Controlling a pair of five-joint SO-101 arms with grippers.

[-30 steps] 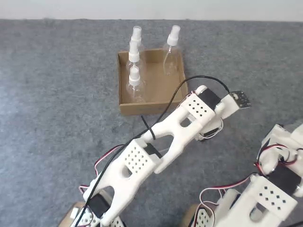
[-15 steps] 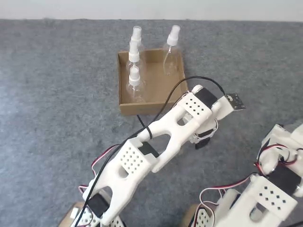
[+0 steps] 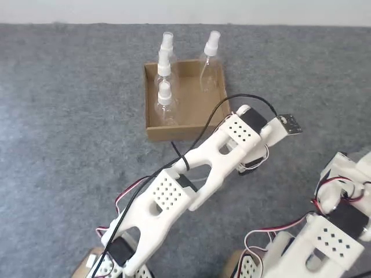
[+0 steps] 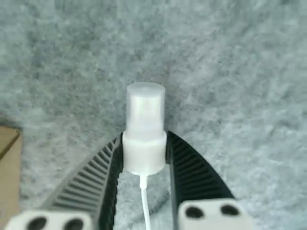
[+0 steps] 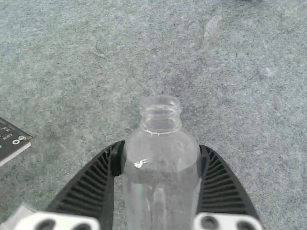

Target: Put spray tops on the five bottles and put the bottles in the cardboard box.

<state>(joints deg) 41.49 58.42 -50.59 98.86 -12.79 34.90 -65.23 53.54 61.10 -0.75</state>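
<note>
Step in hand: capping the fifth bottle, as I judge it; top and bottle are each gripped but not yet joined.
My left gripper (image 4: 144, 146): pinched on the collar of the spray top (image 4: 145, 120), nozzle end pointing away from my wrist and the dip tube (image 4: 144, 201) trailing back between the fingers, above the grey mat (image 4: 230, 57) just past the box's near right corner.
My right gripper (image 5: 160, 151): clamped around the shoulders of the open bottle (image 5: 161, 165), whose bare neck faces outward, held over the mat well to the right of the box.
Next move calls for: bringing the two together, lining the dip tube up with the bottle's mouth, feeding it in, then seating the collar squarely on the neck. A slight tilt would catch the tube on the rim.
Cardboard box (image 3: 152, 130): open, left of my extended left arm (image 3: 232, 145).
In the box: a column down the left side of near bottle (image 3: 165, 104), middle bottle (image 3: 164, 68) and far bottle (image 3: 167, 41), plus the corner bottle (image 3: 210, 63) at the far right, all upright and capped. I cannot tell whether the far bottle stands inside the back wall.
Open bottle's contents: looks empty.
</note>
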